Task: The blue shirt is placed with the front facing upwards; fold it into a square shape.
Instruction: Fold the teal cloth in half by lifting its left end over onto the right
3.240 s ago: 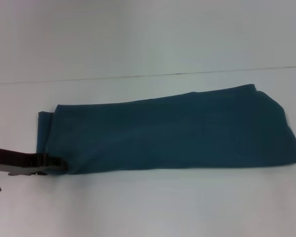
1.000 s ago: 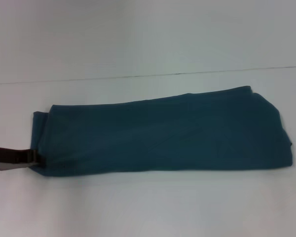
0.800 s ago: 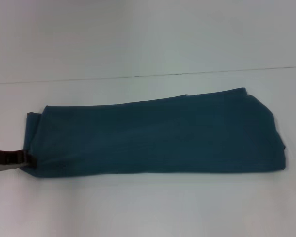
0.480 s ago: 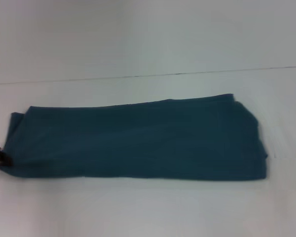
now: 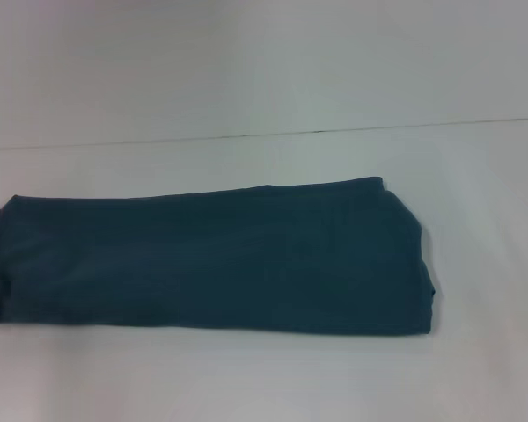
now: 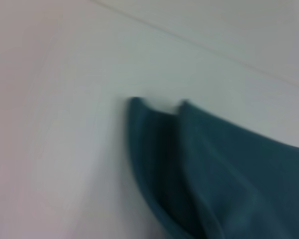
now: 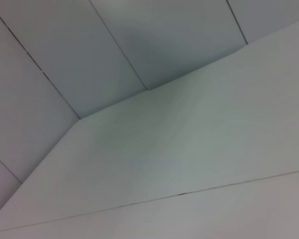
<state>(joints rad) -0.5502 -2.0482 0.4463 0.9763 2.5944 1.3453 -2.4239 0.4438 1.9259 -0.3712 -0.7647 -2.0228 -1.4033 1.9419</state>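
The blue shirt (image 5: pixel 220 259) lies on the white table as a long, narrow folded strip, running from the left edge of the head view to a squared end right of centre. Its lettering and collar are hidden inside the folds. In the left wrist view, two layered edges of the blue shirt (image 6: pixel 209 169) rest on the table, close to the camera. Neither gripper shows in any view; the left arm is out past the head view's left edge, beside the shirt's left end. The right wrist view holds only bare table and wall.
The white table (image 5: pixel 264 378) extends in front of and behind the shirt, with a thin seam line (image 5: pixel 334 130) across it farther back. Grey wall panels (image 7: pixel 139 40) rise behind the table.
The shirt has slid steadily to the left, with its right end moving from the right edge toward the centre. The left gripper, at the shirt's near left corner earlier, has left the head view.
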